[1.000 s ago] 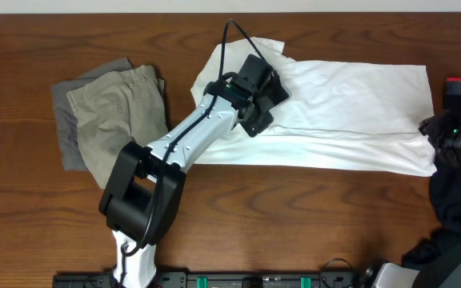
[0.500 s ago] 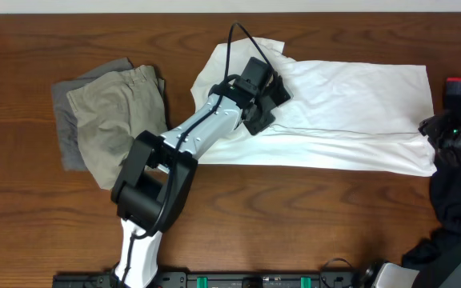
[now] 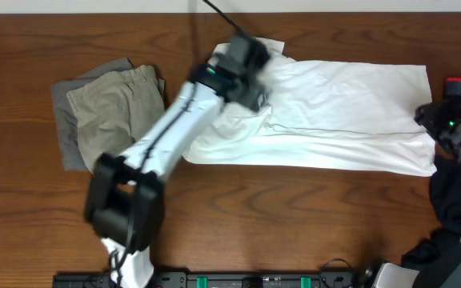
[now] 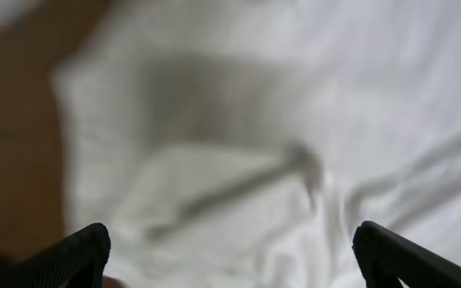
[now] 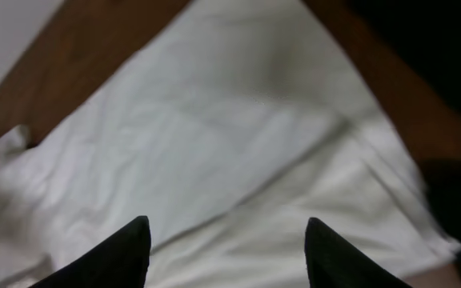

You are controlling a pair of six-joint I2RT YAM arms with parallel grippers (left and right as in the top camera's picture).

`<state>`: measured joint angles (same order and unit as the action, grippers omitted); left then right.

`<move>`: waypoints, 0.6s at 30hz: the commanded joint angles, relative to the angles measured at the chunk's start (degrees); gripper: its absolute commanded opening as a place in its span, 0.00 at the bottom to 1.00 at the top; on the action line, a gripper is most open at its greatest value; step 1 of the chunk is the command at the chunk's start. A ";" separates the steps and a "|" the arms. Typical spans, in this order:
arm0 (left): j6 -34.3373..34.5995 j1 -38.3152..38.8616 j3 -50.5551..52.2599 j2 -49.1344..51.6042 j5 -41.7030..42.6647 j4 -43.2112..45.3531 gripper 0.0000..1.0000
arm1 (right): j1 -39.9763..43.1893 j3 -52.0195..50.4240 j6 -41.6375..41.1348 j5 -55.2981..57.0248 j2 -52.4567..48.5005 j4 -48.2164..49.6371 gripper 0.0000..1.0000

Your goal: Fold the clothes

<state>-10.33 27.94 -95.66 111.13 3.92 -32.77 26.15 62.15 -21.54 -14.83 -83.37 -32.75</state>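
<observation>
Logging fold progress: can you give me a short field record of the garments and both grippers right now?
white T-shirt: lying long across the table, centre to right
khaki shorts: atop grey piece, left
black garments: heaped at right edge
left gripper: open over shirt's left end, empty
right gripper: open over shirt's right end, empty

The T-shirt (image 3: 342, 112) lies spread across the upper right of the table (image 3: 294, 208) in the overhead view, its long side running left to right. Close beside it, at the middle left, the shorts (image 3: 114, 120) lie on top of another garment (image 3: 64, 140) that sticks out past their left edge. The left gripper (image 3: 245, 62) is over the T-shirt's left end. The right gripper (image 3: 446, 124) is just beside its right end. Below that, at the lower right edge, sits a heap of garments (image 3: 448, 204).
</observation>
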 commanded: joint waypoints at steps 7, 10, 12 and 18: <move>10.69 -13.25 -5.57 4.81 17.90 13.18 0.99 | -5.14 0.11 2.32 -2.82 -5.75 10.25 0.65; 14.29 -15.50 -5.57 8.94 23.85 19.08 0.98 | -5.60 0.09 2.27 -4.59 -9.14 15.02 0.69; 16.72 -16.22 -5.57 12.35 25.92 23.12 0.96 | -5.84 0.09 2.27 -6.32 -11.28 17.27 0.70; 18.14 -16.09 -5.57 20.15 26.05 28.96 0.92 | -5.90 0.11 2.21 -6.43 -16.96 22.88 0.70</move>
<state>5.76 11.40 -101.32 129.34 27.18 -5.08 21.04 62.13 -19.90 -20.01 -98.24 -11.68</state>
